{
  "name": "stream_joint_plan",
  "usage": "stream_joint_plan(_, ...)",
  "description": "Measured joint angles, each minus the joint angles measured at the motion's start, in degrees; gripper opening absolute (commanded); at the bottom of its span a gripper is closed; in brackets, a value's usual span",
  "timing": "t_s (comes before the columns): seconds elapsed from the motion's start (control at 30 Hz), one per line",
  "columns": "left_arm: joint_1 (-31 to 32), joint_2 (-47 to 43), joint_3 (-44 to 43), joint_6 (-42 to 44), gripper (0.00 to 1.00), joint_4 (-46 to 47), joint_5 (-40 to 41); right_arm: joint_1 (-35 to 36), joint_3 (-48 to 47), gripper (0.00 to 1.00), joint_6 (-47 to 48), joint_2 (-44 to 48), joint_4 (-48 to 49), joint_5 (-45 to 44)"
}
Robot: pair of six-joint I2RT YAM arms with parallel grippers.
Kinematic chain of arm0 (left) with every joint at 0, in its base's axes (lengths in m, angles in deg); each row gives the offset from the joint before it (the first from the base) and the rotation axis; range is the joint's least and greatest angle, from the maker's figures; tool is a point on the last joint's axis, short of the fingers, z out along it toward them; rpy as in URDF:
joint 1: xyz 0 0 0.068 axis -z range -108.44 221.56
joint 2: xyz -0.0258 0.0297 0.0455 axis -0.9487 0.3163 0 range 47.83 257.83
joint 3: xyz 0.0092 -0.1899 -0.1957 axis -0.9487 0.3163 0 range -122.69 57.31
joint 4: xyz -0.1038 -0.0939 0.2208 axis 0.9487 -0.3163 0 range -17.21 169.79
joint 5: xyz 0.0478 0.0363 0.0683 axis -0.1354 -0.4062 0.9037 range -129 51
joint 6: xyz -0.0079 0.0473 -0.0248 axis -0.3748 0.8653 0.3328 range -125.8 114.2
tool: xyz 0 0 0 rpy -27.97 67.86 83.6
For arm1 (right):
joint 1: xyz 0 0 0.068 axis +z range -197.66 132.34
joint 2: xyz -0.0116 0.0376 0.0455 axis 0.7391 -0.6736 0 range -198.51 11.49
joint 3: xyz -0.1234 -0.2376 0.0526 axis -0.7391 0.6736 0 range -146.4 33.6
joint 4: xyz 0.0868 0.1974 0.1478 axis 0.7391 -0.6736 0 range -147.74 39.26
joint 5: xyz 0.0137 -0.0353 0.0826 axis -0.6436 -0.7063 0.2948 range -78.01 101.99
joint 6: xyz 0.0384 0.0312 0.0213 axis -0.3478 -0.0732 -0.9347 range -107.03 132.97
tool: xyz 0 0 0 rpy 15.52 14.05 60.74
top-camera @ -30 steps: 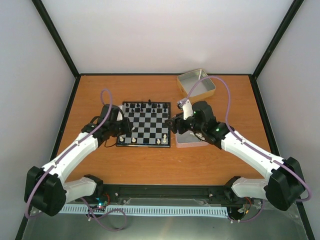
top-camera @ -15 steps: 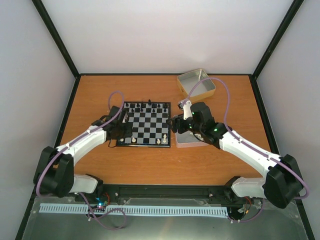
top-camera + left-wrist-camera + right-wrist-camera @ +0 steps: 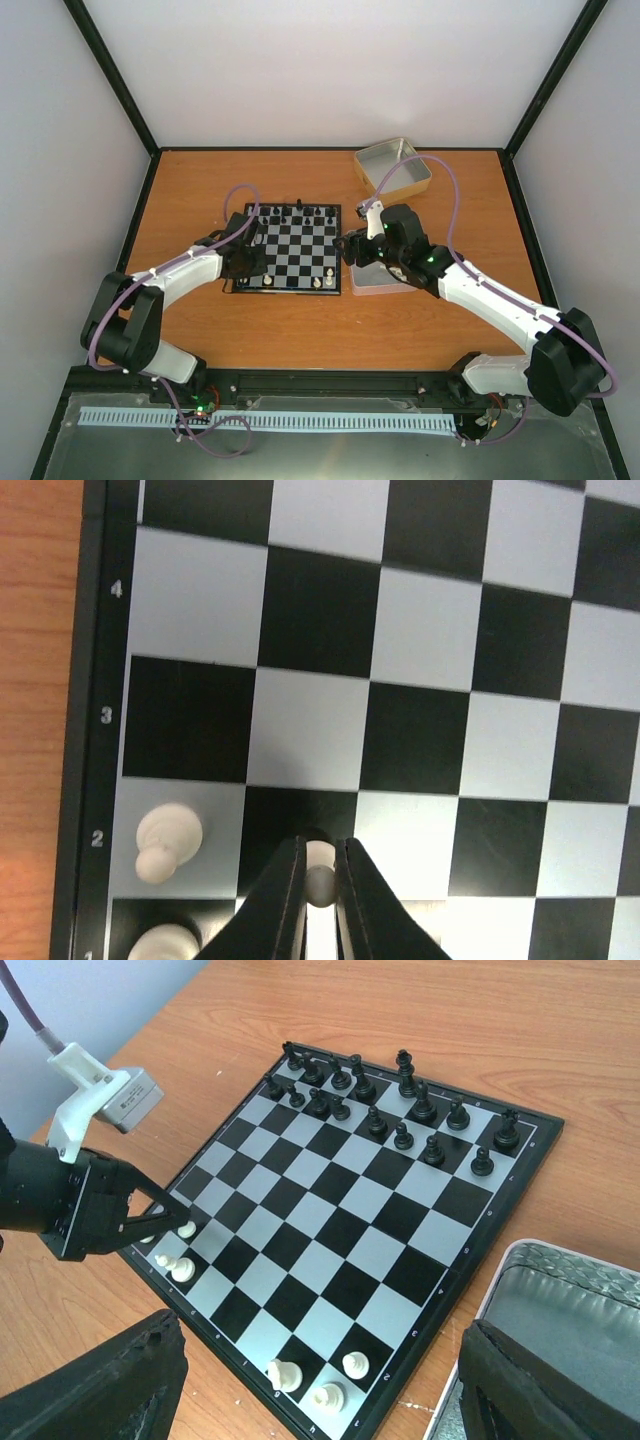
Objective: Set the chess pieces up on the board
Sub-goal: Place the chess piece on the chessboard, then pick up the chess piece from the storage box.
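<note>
The board [image 3: 295,255] lay square on the table [image 3: 300,325], with bare wood on all four sides. The widest free strip ran along the board's near edge. The strip off its left edge was crossed by the left arm [image 3: 180,275]. The board's middle rows stood bare, and the black pieces [image 3: 400,1110] filled its two far rows.

Of the chess pieces [image 3: 283,1373], three stood at the board's near right corner and a few at its near left corner. The left gripper [image 3: 322,848] had its jaws pinched narrow on a cream piece [image 3: 320,868]. It held that piece over the dark square in the rank marked 2, one file in from the board's left edge and just beside a white pawn [image 3: 167,842] on the edge square.

The right gripper [image 3: 348,247] hovered at the board's right edge, jaws wide, with nothing between them. A flat tin [image 3: 385,282] lay just beside that edge, and an open tin [image 3: 392,167] sat beyond the board's far right corner, apart from it.

The fingers covered the cream piece's foot, so I could not tell whether it touched the board. In the left wrist view another white piece in the corner square was cut off by the frame. From above, the left gripper hid the board's near left corner, the right arm covered most of the flat tin, and the black pieces were too small to tell apart by kind.
</note>
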Motion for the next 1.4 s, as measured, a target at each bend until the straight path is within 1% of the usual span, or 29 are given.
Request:
stream_joint_plan(0.07,0.00,0.44,-0.22,0.15,0.02,0.63,0.50,0.00,0.00,0.74,0.02,-0.15,0.00,-0.09)
stream_joint_plan(0.17,0.00,0.70,-0.28,0.28,0.09,0.92,1.46,0.00,0.00,0.75,0.02,-0.52,-0.02,-0.13)
stream_joint_plan(0.33,0.00,0.76,-0.31,0.52,0.18,0.87,1.92,0.00,0.00,0.75,0.02,-0.63,-0.02,-0.11)
stream_joint_plan(0.43,0.00,0.83,-0.31,0.63,0.26,0.74,1.75,0.00,0.00,0.74,0.02,-0.66,-0.02,-0.11)
stream_joint_plan(0.5,0.00,0.68,-0.37,0.81,0.30,0.59,0.98,0.00,0.00,0.74,-0.02,-0.66,-0.02,-0.20)
stream_joint_plan(0.63,0.00,-1.03,-1.22,0.68,0.33,-1.07,-1.29,0.00,0.00,0.74,-1.09,-0.63,-0.31,-1.38)
stream_joint_plan(0.7,0.00,-2.64,-2.54,0.63,0.34,-2.08,-1.29,0.00,-0.07,0.71,-2.21,-0.63,-1.16,-2.93)
stream_joint_plan(0.8,0.00,-5.31,-4.39,0.59,0.40,-2.82,-0.33,-0.37,-0.70,0.62,-5.29,-1.16,-4.20,-6.34)
stream_joint_plan(0.9,0.00,-8.92,-5.05,0.24,0.42,-3.21,1.16,-1.95,-1.60,0.51,-9.16,-3.32,-7.54,-10.10)
stream_joint_plan(0.97,0.00,-11.23,-5.05,0.26,0.43,-3.48,1.62,-3.48,-1.68,0.48,-11.19,-5.07,-9.97,-12.26)
stream_joint_plan(1.07,0.00,-14.64,-5.05,0.55,0.47,-3.28,1.33,-5.81,-1.86,0.49,-13.35,-8.15,-13.75,-14.82)
stream_joint_plan(1.23,0.00,-20.57,-4.48,1.38,0.49,-0.55,-0.55,-8.39,-3.96,0.53,-15.58,-15.10,-18.08,-18.47)
stream_joint_plan(1.4,0.00,-21.79,-3.45,1.66,0.49,1.66,-2.25,-8.61,-9.05,0.52,-19.63,-22.49,-18.93,-23.96)
